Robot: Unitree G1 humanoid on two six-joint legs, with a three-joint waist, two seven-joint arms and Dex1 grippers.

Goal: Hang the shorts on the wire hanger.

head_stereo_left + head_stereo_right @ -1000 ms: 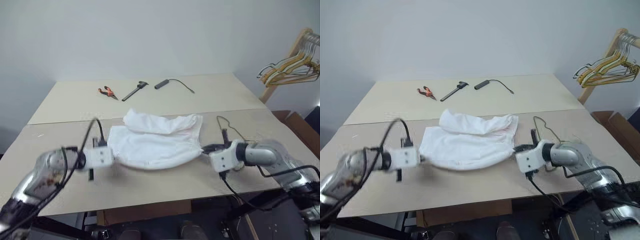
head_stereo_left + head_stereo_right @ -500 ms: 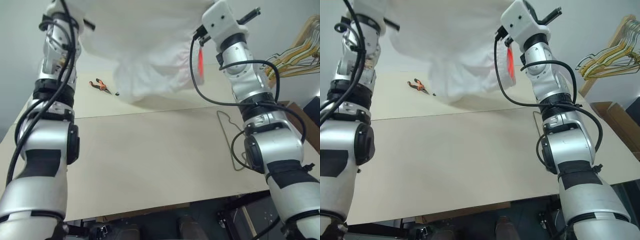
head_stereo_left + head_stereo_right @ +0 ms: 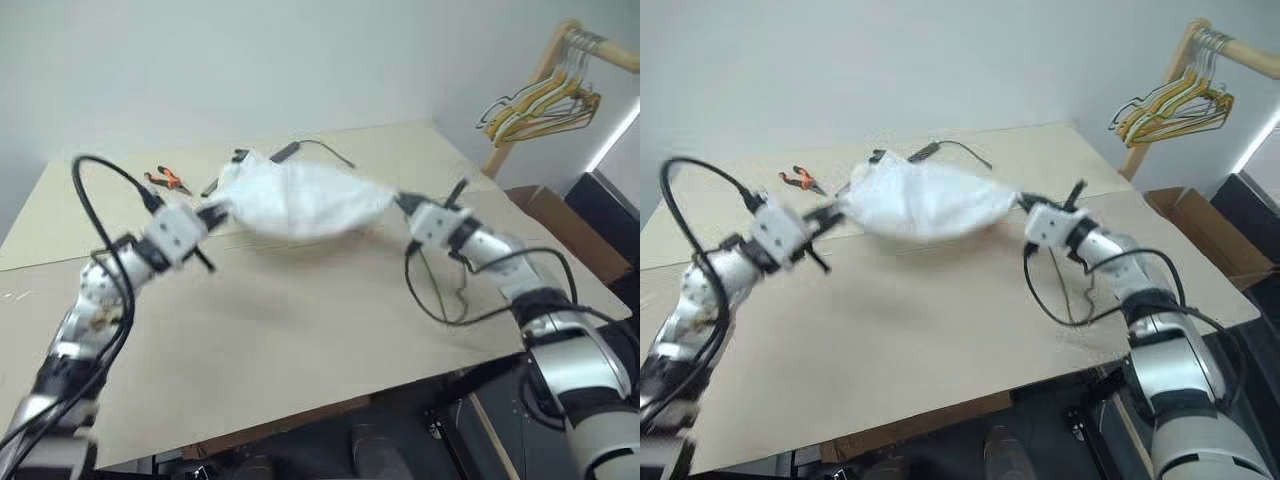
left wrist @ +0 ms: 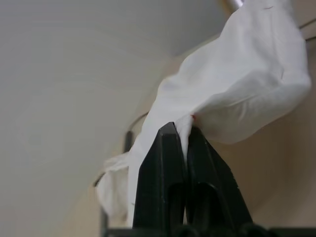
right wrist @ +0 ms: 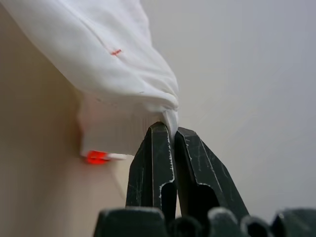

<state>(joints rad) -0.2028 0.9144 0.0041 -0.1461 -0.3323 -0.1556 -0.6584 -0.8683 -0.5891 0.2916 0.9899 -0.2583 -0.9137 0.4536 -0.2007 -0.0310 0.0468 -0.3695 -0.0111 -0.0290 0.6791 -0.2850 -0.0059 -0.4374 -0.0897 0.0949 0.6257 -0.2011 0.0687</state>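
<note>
The shorts (image 3: 300, 200) hang pinched between both closed tools.

You find no legible text, label, brand name, number or sign anywhere in these views. The only markings you can make out are wordless: a small red mark on the white cloth of the shorts (image 5: 116, 52) and a bright red tag-like patch at their edge, neither carrying characters that you can read.
</note>
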